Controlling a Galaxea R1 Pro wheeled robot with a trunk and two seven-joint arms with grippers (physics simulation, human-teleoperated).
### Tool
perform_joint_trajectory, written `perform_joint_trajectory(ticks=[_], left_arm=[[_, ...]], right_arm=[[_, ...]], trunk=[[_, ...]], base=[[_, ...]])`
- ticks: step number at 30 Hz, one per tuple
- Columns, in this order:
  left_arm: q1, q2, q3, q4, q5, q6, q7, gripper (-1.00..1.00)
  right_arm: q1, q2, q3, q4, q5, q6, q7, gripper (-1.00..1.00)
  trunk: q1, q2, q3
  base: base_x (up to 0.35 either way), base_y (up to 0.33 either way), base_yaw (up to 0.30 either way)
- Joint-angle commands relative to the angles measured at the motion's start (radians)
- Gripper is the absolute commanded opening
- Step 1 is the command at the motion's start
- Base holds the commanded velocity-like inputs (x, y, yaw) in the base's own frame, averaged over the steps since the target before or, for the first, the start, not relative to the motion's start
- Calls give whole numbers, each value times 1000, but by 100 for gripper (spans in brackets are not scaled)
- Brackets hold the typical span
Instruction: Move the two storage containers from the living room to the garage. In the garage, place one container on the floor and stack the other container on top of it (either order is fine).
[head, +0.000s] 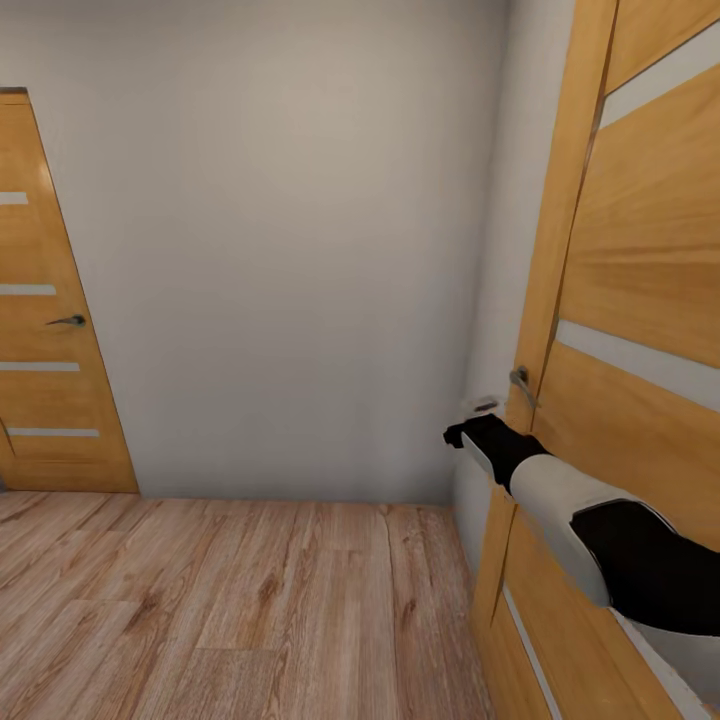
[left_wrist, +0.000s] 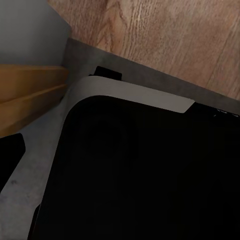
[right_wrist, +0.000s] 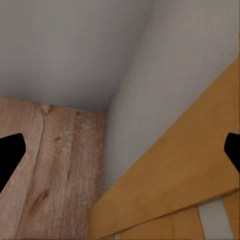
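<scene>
Right arm at a door edge, wood floor open ahead.
Head view: right gripper (head: 470, 432) beside the door handle (head: 520, 383); plank floor (head: 230, 600) open to the wall. Right wrist: fingertips (right_wrist: 11, 155) spread wide, nothing between. Left gripper's state can't be told; containers unseen.

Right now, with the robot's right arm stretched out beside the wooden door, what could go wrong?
1. The right gripper sits near the grey metal lever handle of the orange-brown wooden door; it might knock the handle or scrape the door.
2. The pale grey wall stands close ahead, leaving little turning room on the light wood-plank floor.
</scene>
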Motion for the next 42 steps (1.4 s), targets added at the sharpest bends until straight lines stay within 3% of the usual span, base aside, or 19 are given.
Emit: perform_joint_trajectory(ticks=[1,7,10,15,19,23,31,36,42], left_arm=[[0,0,6,0,0,-2,0,100],[0,0,6,0,0,-1,0,100],[0,0,6,0,0,-1,0,100],[0,0,6,0,0,-1,0,100],[0,0,6,0,0,-1,0,100],[0,0,6,0,0,-1,0,100],[0,0,7,0,0,-2,0,100],[0,0,8,-1,0,-2,0,100],[0,0,8,-1,0,-2,0,100]], right_arm=[[-1,12,7,0,-4,6,-4,100],[-1,82,6,6,-6,3,-3,100],[-1,98,5,22,-7,-4,2,100],[1,108,4,97,-9,-38,6,100],[26,109,4,162,-25,-107,7,100],[108,104,3,192,-45,-156,18,100],[434,98,5,204,-53,-234,59,100],[520,95,5,205,-61,-252,64,100],[595,67,5,206,-64,-285,66,100]], trunk=[[0,-1,-1],[0,-1,-1],[0,-1,-1],[0,-1,-1],[0,-1,-1],[0,-1,-1],[0,-1,-1],[0,-1,-1],[0,-1,-1]], base=[[0,0,0],[0,0,0],[0,0,0],[0,0,0],[0,0,0],[0,0,0],[0,0,0],[0,0,0],[0,0,0]])
